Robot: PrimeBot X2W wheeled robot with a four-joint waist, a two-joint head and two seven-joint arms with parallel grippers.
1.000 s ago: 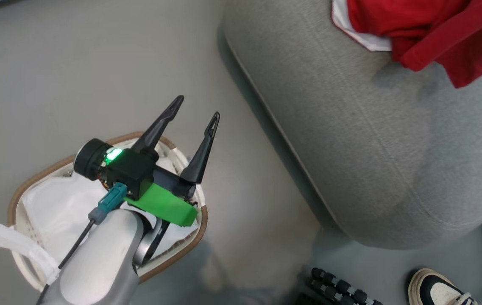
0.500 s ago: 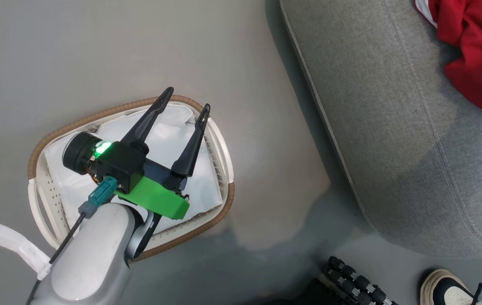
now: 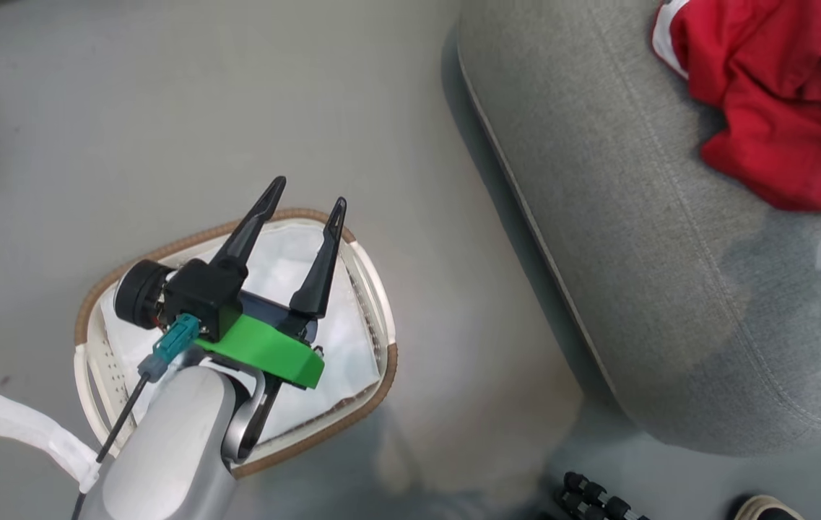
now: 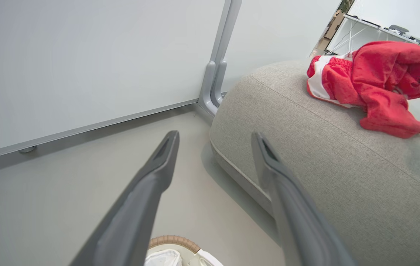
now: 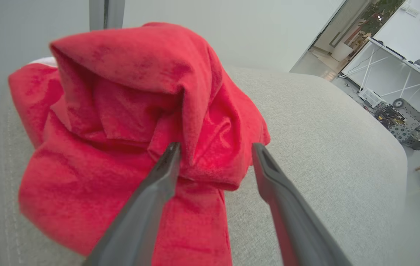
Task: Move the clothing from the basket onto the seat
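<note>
Grey seat (image 3: 634, 274) holds the clothing (image 3: 757, 94); the basket (image 3: 370, 303) looks cleared. I see left tool (image 3: 310, 191) and right tool (image 5: 215, 146) spread.

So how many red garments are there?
1. The white-striped garment lies on the grey seat; the plain red heap is part of it. Another could hide in the basket beneath the left arm.

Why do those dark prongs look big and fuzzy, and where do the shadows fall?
Right wrist view: the right gripper sits close to the lens, soft-edged, while the clothing is sharper. Left wrist view: the left gripper blurs likewise. Head view: shadows darken the seat and the floor beside the basket.
</note>
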